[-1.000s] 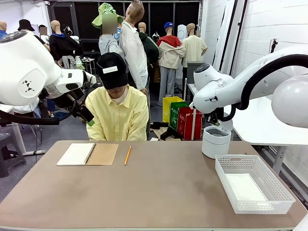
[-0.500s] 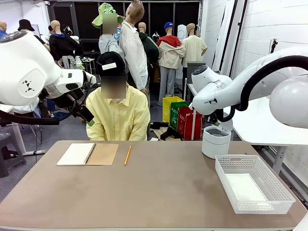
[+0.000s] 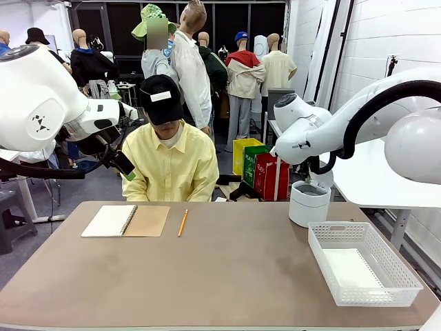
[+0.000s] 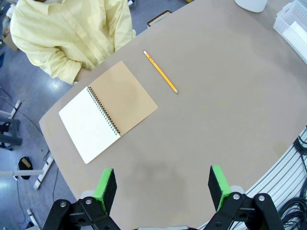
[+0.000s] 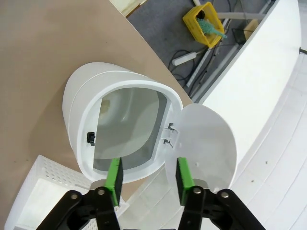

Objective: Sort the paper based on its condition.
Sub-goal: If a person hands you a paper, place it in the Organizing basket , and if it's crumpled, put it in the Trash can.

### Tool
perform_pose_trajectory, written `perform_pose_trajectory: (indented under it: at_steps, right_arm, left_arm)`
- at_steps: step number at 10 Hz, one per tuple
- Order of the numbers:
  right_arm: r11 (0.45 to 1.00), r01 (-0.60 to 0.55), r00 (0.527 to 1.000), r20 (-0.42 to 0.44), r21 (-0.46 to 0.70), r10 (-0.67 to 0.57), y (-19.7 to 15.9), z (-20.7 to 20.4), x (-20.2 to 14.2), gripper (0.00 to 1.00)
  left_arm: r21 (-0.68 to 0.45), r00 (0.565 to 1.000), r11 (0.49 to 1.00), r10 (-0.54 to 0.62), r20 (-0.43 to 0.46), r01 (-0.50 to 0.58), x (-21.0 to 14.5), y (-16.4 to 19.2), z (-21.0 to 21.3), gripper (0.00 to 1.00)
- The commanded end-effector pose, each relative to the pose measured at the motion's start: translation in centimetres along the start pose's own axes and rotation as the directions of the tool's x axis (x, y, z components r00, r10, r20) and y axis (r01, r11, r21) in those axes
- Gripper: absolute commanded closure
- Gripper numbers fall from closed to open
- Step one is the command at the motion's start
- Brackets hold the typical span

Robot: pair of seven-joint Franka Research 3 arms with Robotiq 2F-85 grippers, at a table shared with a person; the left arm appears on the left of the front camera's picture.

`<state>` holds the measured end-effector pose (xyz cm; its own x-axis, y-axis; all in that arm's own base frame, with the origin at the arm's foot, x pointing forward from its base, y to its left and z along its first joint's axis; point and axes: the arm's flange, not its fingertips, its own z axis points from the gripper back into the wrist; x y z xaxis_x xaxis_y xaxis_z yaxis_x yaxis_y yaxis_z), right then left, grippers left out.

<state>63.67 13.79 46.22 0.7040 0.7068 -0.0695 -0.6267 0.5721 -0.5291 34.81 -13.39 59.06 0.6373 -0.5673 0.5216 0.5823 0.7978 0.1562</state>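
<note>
The right end effector [image 5: 146,175] is hovering over the open bin [image 5: 122,129], partly open and empty; inside, possibly crumpled paper [image 5: 106,106]. Smooth paper [image 3: 351,267] is lying in the basket [image 3: 406,276]. The left end effector [image 4: 163,189] is waiting open above the desk [image 4: 230,110].

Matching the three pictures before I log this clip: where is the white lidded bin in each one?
Front view: white bin at the table's far right, behind the basket.
Left wrist view: bin cut off by the top edge, beside the basket.
Right wrist view: bin at centre, lid open, basket bottom left.
Shared landmark: the basket.
</note>
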Motion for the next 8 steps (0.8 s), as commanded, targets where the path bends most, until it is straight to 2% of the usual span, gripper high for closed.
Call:
perform_pose_trajectory:
  at_steps: [1, 4, 7, 8]
  right_arm:
    - [0.998, 0.024, 0.999, -0.025, -0.051, -0.025, 0.0, -0.3, 0.6, 0.0]
    - [0.999, 0.017, 0.999, -0.03, -0.046, -0.019, 0.2, 0.2, 0.9, 0.0]
    - [0.999, 0.047, 0.999, 0.01, -0.019, -0.047, 0.4, 1.0, 1.3, 0.0]
    - [1.0, -0.003, 1.0, 0.002, -0.002, 0.003, 0.6, 0.6, 0.5, 0.0]
  left_arm:
    - [0.0, 1.0, 1.0, 0.005, 0.0, -0.005, 0.0, 0.1, 0.1, 0.0]
    - [0.0, 1.0, 1.0, 0.005, 0.0, -0.005, 0.0, 0.1, 0.1, 0.0]
    - [0.0, 1.0, 1.0, 0.005, 0.0, -0.005, 0.0, 0.1, 0.1, 0.0]
    - [0.0, 1.0, 1.0, 0.005, 0.0, -0.005, 0.0, 0.1, 0.1, 0.0]
